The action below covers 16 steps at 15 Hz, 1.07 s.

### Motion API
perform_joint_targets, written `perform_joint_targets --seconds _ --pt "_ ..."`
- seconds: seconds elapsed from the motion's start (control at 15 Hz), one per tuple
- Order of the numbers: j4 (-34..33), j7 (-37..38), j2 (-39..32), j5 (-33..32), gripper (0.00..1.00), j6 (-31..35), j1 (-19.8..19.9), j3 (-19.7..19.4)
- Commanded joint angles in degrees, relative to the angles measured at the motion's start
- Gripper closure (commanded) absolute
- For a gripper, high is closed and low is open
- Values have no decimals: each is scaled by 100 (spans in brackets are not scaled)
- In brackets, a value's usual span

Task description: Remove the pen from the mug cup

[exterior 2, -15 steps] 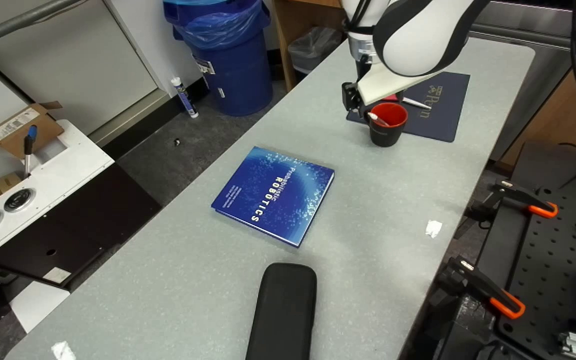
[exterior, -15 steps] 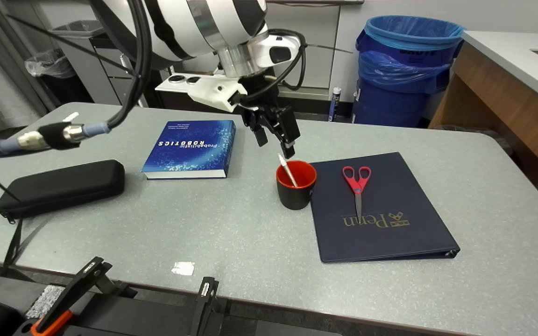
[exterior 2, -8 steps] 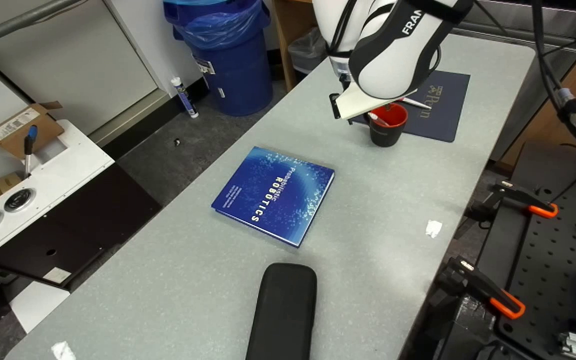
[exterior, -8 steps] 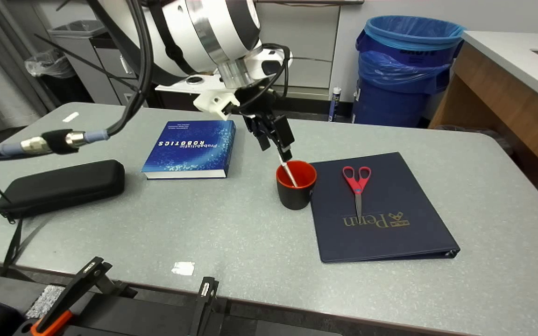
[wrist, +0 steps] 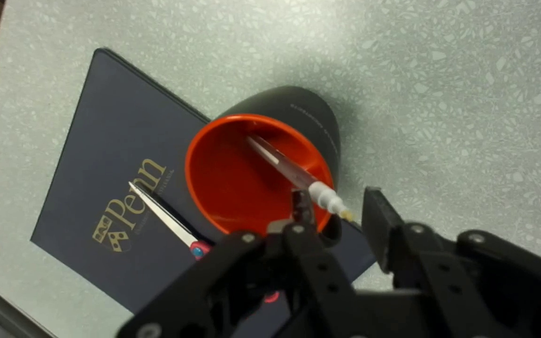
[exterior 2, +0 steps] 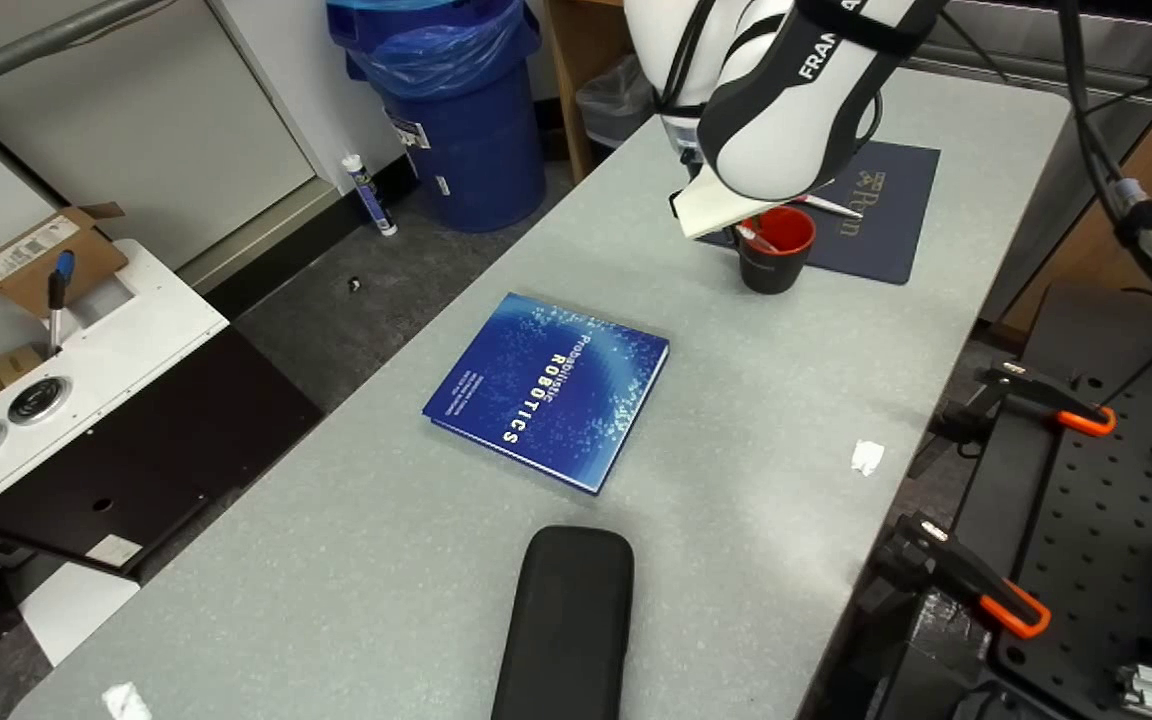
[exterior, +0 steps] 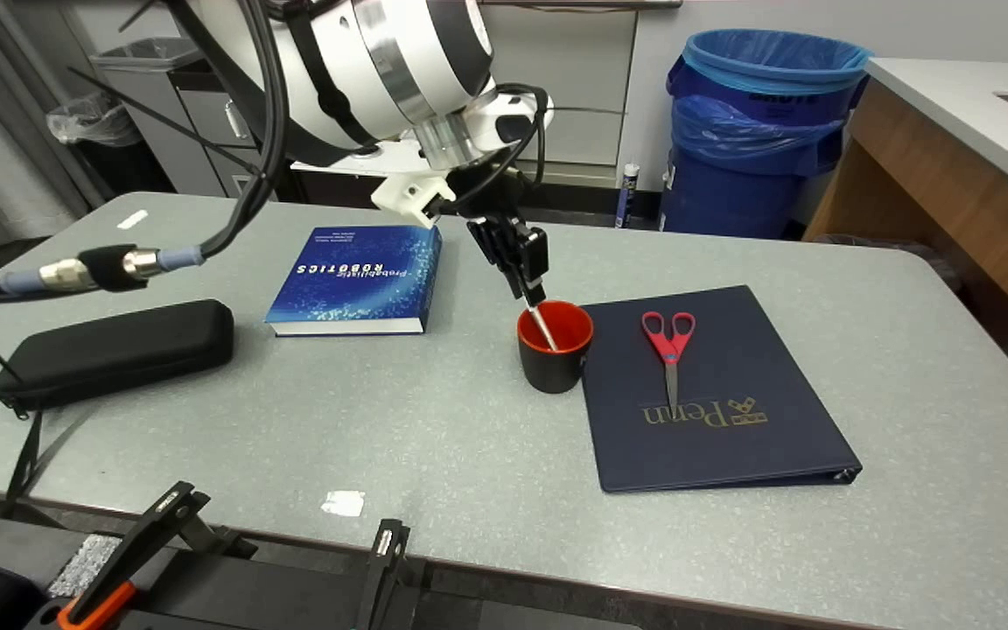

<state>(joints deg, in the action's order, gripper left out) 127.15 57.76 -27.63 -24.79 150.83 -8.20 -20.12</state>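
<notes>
The bench (exterior: 434,437) carries all that matters here. On it lies a dark folder (exterior: 731,376), and just beside the folder's edge stands the cup (wrist: 242,188), upright; whether those two touch I cannot tell. The jaws stand spread near the cup's rim, a gap between them plain in the wrist view. Smallest is the pen (wrist: 294,170), leaning inside the cup, its foot within, its white end past the rim and between the jaws.

The step in hand looks to be the grip. Best to pinch below the tapering tip, on the thicker white part or the barrel, where slipping is less likely. Squeeze gently, then draw along the pen's own slant, so the cup is neither dragged nor tipped.
</notes>
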Motion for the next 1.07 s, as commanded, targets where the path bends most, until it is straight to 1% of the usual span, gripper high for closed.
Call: perform_joint_targets --seconds 0.0,0.07,0.27,0.47,0.53,0.6,0.67,0.73,0.87,0.93,1.0 --pt "110 170 198 -181 97 -189 -179 -188" --pt "174 174 277 -207 100 -254 -207 -228" --pt "541 116 855 -398 98 -484 -186 -328" --pt "1110 67 1784 -837 97 -527 -41 -395" --pt "1314 -52 2105 -885 97 -446 -176 -582" --pt "1449 8 2396 -967 97 -317 -190 -635" --pt "1579 -15 2704 -986 97 -278 -142 -600" --pt "1604 18 2918 -966 97 -205 305 -90" --pt "1619 -136 3065 -553 97 -18 527 322" --pt "1566 19 3046 -492 97 127 605 533" --pt "1441 253 2933 -569 97 205 666 742"
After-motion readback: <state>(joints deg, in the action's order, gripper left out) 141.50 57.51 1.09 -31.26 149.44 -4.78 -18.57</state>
